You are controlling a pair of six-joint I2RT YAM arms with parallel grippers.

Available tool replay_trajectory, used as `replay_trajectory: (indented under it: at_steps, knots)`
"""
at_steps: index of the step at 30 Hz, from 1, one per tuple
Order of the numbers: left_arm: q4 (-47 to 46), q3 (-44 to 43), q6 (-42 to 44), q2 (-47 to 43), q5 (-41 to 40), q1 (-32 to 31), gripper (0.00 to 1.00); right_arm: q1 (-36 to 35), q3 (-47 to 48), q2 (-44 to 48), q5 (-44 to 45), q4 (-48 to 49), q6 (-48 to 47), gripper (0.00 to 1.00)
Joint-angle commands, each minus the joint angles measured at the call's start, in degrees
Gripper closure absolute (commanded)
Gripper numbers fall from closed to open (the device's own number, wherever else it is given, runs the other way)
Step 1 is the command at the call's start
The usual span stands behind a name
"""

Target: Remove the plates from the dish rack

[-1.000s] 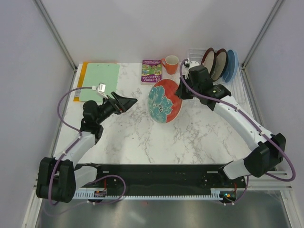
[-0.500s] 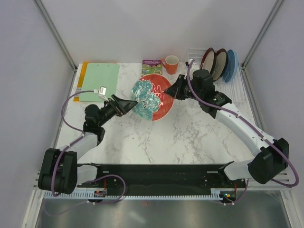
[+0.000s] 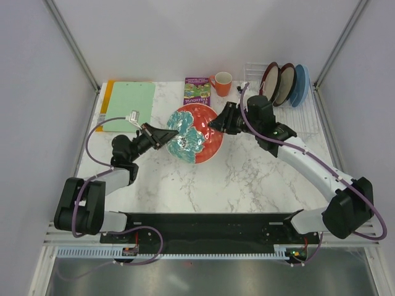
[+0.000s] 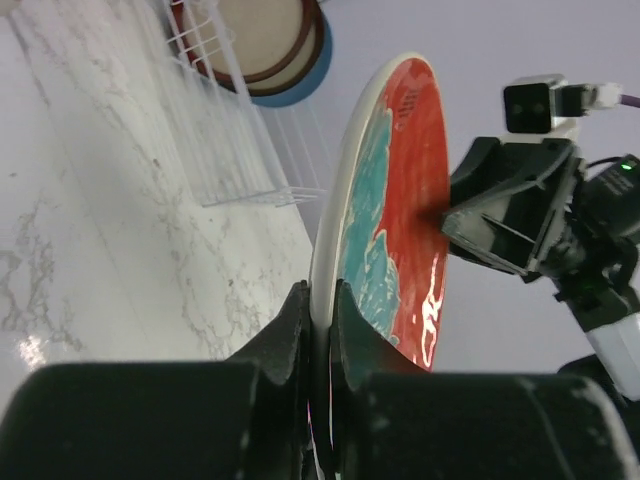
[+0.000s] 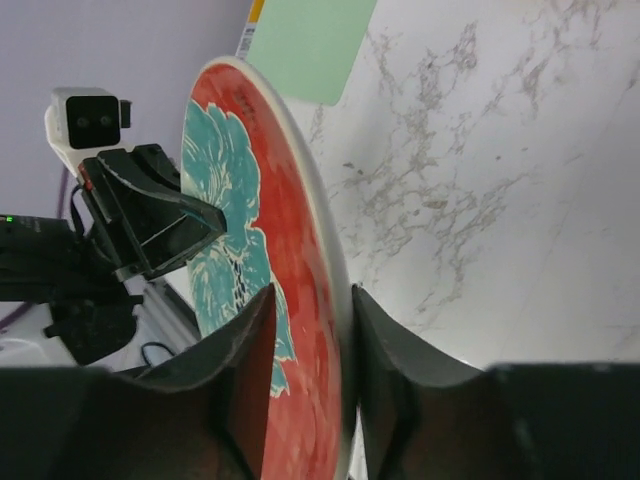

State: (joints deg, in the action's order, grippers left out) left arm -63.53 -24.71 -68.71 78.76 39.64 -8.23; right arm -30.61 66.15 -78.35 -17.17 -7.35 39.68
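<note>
The left gripper [image 4: 320, 300] is clamped on the rim of the flowered plate [image 3: 196, 139], above the table's [image 3: 247, 179] middle. The right gripper [image 5: 310, 300] stands slightly apart around the opposite rim. The dish rack [image 3: 252, 69] stands at the back right corner.

Purple booklet [image 3: 197, 90], at the back of the table just beside the orange mug [image 3: 222, 82]: printed cover with pale lettering, lying upside down to the overhead view, with the word 'TREEHOUSE' legible. Elsewhere in all three views: no legible text, label, brand or number.
</note>
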Motion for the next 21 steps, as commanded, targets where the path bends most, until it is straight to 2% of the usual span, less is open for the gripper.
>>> replay_trajectory:
  at_steps: [1,2,3,4,5,7,12,18,21]
  knots:
    - [16.80,-3.31,14.77,-5.18,-2.00,0.23,0.98,-0.33,9.95,3.55,11.90,-2.89,-5.20,0.54]
    - [29.13,-4.20,17.88,-6.59,-3.76,0.23,0.98,-0.41,13.27,3.55,16.07,-5.89,-9.75,0.48]
    - [33.25,-4.99,20.43,-8.78,-6.82,0.23,0.98,-0.33,14.87,3.46,20.38,-10.88,-12.06,0.30]
    - [36.60,-5.78,24.11,-9.58,-8.33,0.23,0.98,-0.33,16.28,3.20,27.82,-12.49,-13.91,0.29]
    - [41.33,-5.88,25.45,-10.11,-9.39,0.32,0.98,0.11,18.55,3.11,29.98,-13.47,-17.67,0.29]
    - [43.48,-5.01,27.48,-11.26,-11.59,0.41,0.98,0.99,20.24,2.33,32.72,-14.79,-19.55,0.29]
    - [43.49,-4.03,28.19,-8.81,-14.41,1.64,0.98,4.42,26.04,-1.01,32.11,-16.37,-21.84,0.26]
    - [42.00,-7.37,30.03,-0.99,-14.59,3.04,0.98,9.86,30.17,-6.02,30.71,-17.34,-23.33,0.25]
    - [40.76,-9.82,30.65,4.19,-15.29,3.74,0.98,12.67,32.63,-9.44,34.20,-19.18,-24.12,0.24]
